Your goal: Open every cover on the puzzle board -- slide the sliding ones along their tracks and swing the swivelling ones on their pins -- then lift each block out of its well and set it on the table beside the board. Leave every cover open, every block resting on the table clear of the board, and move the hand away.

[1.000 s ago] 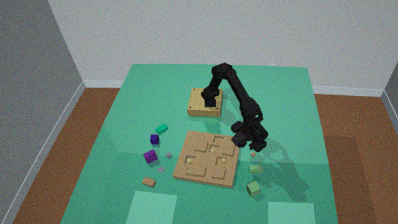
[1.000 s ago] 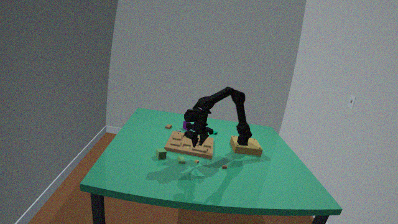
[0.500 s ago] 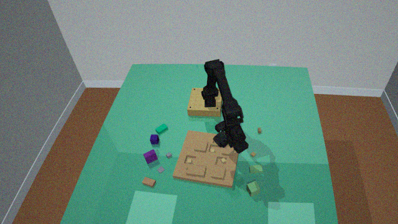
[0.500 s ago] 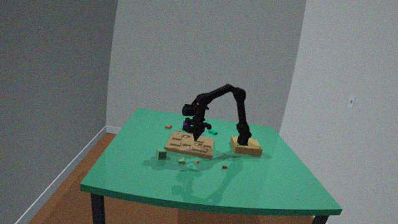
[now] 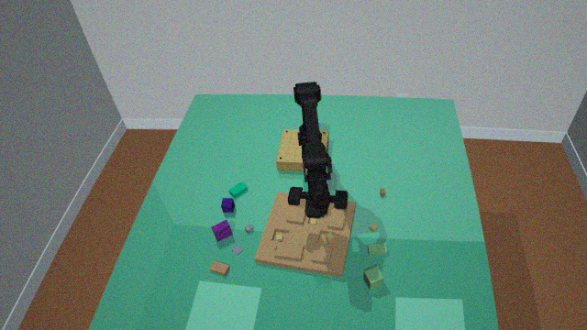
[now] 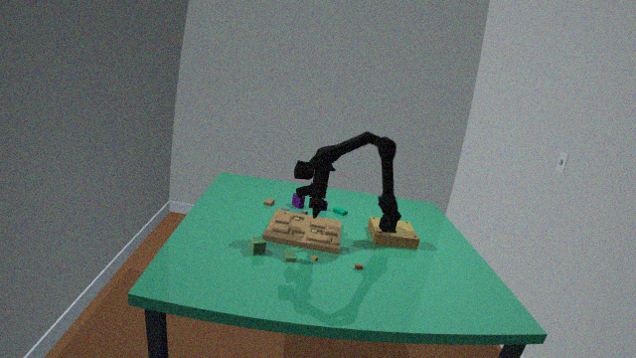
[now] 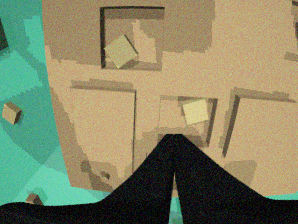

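Note:
The wooden puzzle board (image 5: 270, 255) (image 6: 303, 244) lies on the green table. A pale yellow block (image 5: 313, 220) (image 7: 195, 111) sits in an uncovered well just ahead of my fingertips in the wrist view. Another yellow block (image 5: 326, 236) (image 7: 120, 51) lies turned in a larger open well, and a third yellow block (image 5: 279, 236) is in a well on the board's left. Raised wooden covers (image 5: 295, 217) (image 5: 336, 222) (image 7: 102, 125) (image 5: 289, 251) (image 5: 319, 253) stand beside the wells. My gripper (image 7: 173, 141) (image 6: 315, 215) is shut and empty above the board. The arm hides part of the board's back edge.
Right of the board in the top view lie two olive blocks (image 5: 377, 248) (image 5: 373, 277) and two small orange blocks (image 5: 382, 192) (image 5: 373, 226). Left lie purple (image 5: 222, 230), violet (image 5: 227, 205), teal (image 5: 238, 189), orange (image 5: 219, 268) and small grey (image 5: 249, 228) pieces.

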`<state>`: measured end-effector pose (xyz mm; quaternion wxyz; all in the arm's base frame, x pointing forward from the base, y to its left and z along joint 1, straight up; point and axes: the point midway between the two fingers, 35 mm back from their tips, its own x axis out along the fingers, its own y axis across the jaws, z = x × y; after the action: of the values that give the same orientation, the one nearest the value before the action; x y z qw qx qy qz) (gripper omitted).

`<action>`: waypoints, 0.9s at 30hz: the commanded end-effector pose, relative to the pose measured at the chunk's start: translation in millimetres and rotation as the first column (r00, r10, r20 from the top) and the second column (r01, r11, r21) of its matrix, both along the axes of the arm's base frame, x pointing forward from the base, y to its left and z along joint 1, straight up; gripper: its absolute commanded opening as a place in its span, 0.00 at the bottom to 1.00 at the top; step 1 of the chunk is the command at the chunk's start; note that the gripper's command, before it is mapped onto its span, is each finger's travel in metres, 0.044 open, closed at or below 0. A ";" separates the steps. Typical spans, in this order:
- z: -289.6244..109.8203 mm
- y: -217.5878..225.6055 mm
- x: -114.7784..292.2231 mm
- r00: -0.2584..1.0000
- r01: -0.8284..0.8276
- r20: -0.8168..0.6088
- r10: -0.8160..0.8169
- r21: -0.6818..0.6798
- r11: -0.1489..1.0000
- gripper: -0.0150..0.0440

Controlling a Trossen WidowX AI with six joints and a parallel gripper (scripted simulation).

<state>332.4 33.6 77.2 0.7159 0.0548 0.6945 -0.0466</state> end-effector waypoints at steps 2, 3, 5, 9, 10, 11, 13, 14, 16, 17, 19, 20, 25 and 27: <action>-3.2 -22.1 -11.6 0.962 -0.273 -0.002 0.273 -0.011 0.962 0.25; -3.2 -22.1 -11.6 0.962 -0.273 -0.002 0.273 -0.011 0.962 0.25; -3.2 -22.1 -11.6 0.962 -0.273 -0.002 0.273 -0.011 0.962 0.25; -3.9 -22.1 -11.5 0.962 -0.273 -0.002 0.273 -0.011 0.962 0.25; -5.4 -22.1 -11.3 0.962 -0.273 -0.002 0.273 -0.011 0.962 0.25; -7.7 -22.1 -11.1 0.962 -0.273 -0.002 0.273 -0.011 0.962 0.25; -14.0 -22.0 -10.6 0.962 -0.273 -0.002 0.273 -0.011 0.962 0.25; -18.1 -22.0 -10.3 0.962 -0.273 -0.002 0.273 -0.011 0.962 0.25; -27.4 -22.0 -10.0 0.962 -0.273 -0.002 0.273 -0.011 0.962 0.25; -32.2 -22.0 -10.0 0.962 -0.273 -0.002 0.273 -0.011 0.962 0.25; -41.8 -22.0 -10.5 0.962 -0.273 -0.003 0.273 -0.011 0.962 0.25; -46.6 -22.0 -11.0 0.962 -0.273 -0.003 0.273 -0.011 0.962 0.25; -53.8 -22.2 -12.4 0.962 -0.273 -0.003 0.273 -0.011 0.962 0.25; -54.8 -22.1 -12.4 0.962 -0.273 -0.003 0.273 -0.011 0.962 0.25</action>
<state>319.5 11.6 24.3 0.7142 -0.0439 0.6970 0.0479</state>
